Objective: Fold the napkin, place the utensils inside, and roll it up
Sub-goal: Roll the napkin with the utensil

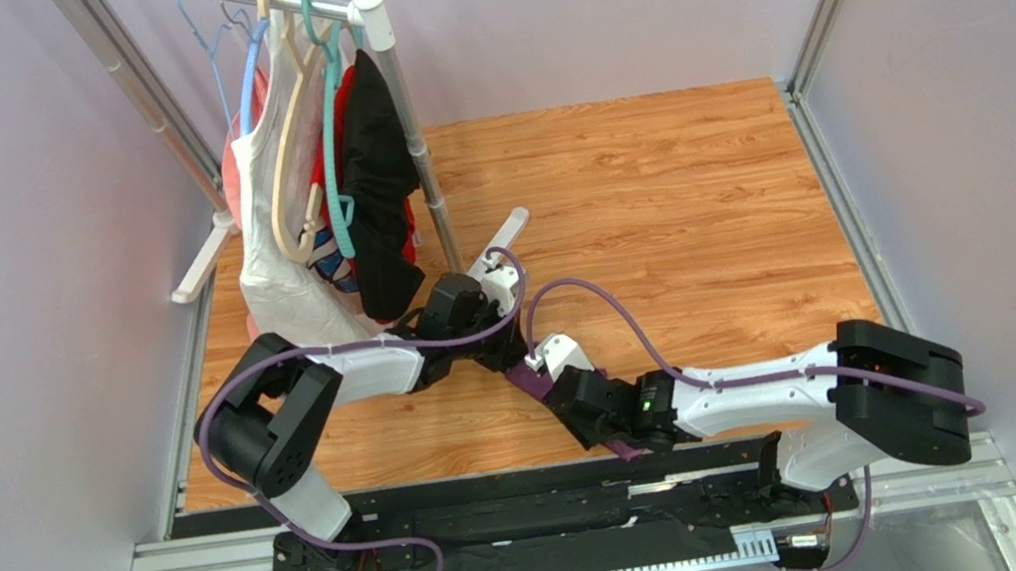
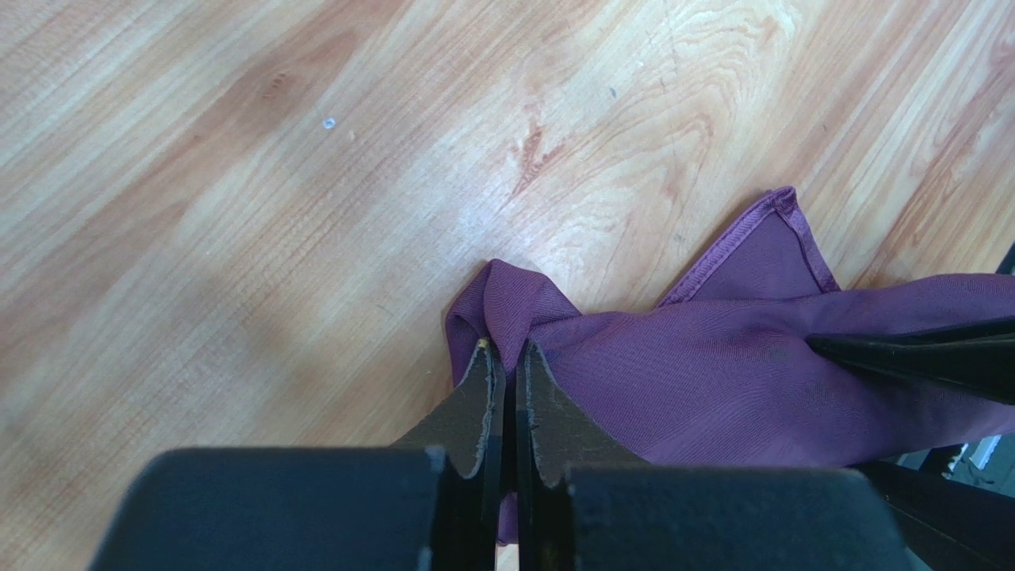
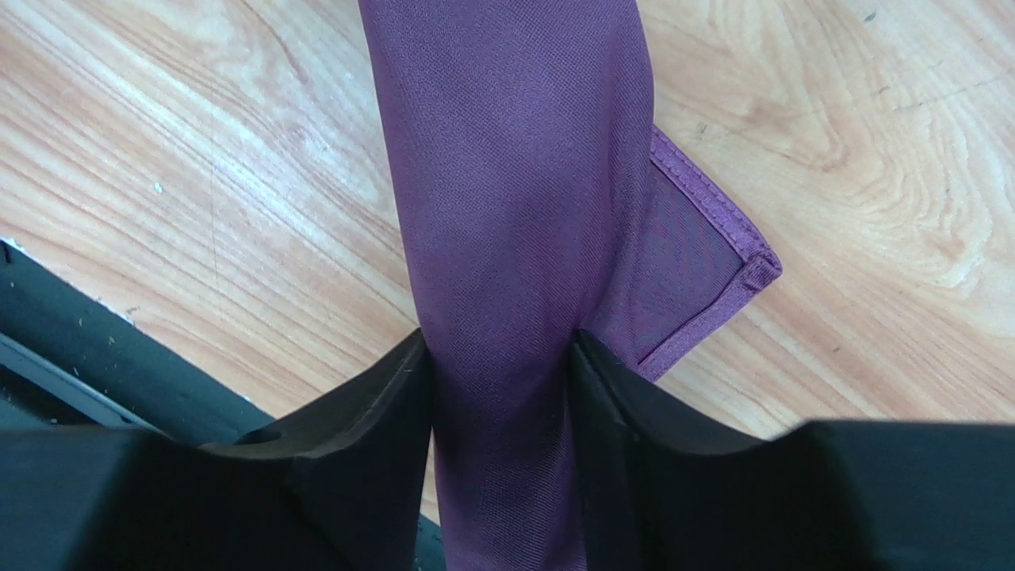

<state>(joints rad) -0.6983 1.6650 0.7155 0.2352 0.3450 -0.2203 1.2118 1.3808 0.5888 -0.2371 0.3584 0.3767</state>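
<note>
The purple napkin [image 1: 531, 377] hangs bunched between my two grippers just above the wooden table [image 1: 698, 197]. My left gripper [image 2: 506, 347] is shut on a pinched fold of the napkin [image 2: 715, 357]. One hemmed corner rests on the wood. From there the cloth runs as a taut band [image 3: 512, 214] between the fingers of my right gripper [image 3: 500, 345], which press against it on both sides. One right finger [image 2: 917, 355] shows over the cloth in the left wrist view. From above, the left gripper [image 1: 519, 357] and right gripper [image 1: 546, 378] nearly touch. The utensils are out of view.
A clothes rack [image 1: 397, 106] with white, red and black garments [image 1: 336, 206] on hangers stands at the back left, close behind the left arm. The black base rail [image 1: 546, 499] runs along the near edge, right under the right gripper. Grey walls close in both sides.
</note>
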